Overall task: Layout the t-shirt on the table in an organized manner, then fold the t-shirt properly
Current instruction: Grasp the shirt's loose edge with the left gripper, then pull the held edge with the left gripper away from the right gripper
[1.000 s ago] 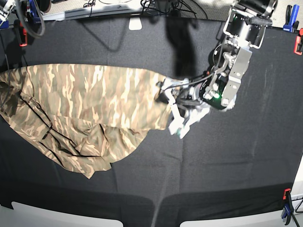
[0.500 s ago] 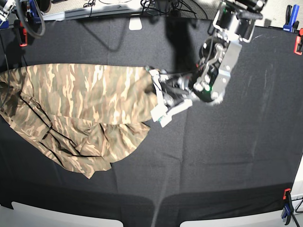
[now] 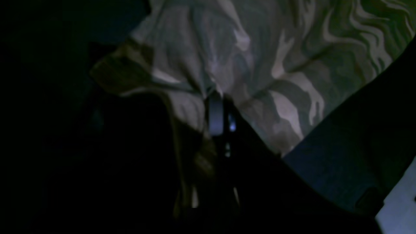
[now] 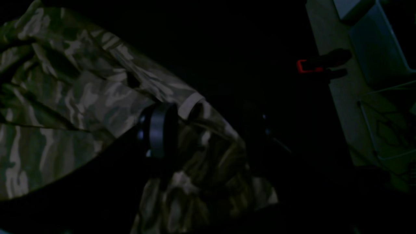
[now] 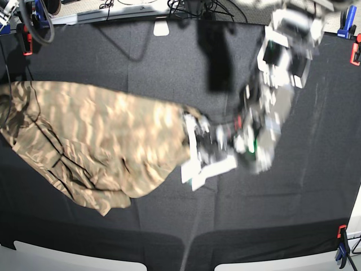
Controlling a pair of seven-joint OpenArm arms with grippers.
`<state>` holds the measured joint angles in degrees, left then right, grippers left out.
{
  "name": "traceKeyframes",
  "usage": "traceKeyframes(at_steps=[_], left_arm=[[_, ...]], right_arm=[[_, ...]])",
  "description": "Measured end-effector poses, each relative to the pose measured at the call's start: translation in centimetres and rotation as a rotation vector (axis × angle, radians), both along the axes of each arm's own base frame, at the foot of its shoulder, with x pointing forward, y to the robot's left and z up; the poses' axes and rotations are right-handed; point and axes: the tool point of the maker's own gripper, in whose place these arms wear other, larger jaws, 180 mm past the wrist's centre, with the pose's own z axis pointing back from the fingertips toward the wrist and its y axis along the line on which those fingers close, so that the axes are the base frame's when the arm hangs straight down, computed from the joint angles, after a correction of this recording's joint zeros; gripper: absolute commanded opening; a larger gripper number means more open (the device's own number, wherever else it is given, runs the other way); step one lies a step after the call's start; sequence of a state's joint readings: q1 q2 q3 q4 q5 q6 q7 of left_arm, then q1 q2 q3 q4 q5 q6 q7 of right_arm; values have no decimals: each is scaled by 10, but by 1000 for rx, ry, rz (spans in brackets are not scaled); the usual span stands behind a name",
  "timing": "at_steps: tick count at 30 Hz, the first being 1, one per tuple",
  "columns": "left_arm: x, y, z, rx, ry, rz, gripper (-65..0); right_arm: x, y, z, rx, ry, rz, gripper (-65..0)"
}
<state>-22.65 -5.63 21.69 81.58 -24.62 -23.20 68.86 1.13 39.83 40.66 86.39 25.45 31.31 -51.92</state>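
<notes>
Camouflage t-shirt (image 4: 81, 107) around one of the fingers (image 4: 158, 130)

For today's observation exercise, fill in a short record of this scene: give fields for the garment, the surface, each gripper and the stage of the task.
garment: camouflage t-shirt, crumpled, spread over the left half of the base view
surface: table under black cloth
clamps: red clamp and blue clamp at the table's edges
left gripper: shut on the t-shirt, pinching a fold near its edge
right gripper: over the shirt's fabric; one finger shows, and the gripper is part open, not gripping
task stage: shirt not yet laid flat; folding not begun
</notes>
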Motion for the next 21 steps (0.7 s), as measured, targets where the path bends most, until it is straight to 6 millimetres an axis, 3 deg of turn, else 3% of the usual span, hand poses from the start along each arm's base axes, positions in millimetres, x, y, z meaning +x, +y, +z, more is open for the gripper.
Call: traceKeyframes(at_steps=[3,9,15,18,21], left_arm=[[7,20,-1,34,-10,15,-650],[12,80,-16,146,12,91,-650],[9,96,-13,85,53,122,-650],[9,102,-14,97,53,127,-650],[10,106,-15,104,52,130,-650]], right_arm=[[0,0,0,-1,0,0,-340],[2,4,1,21,-15,11,-340],[18,54,10,255,-155,166,-340],[19,83,-5,303,-162,268,-341],[17,100,-29,365,-147,253,-341]])
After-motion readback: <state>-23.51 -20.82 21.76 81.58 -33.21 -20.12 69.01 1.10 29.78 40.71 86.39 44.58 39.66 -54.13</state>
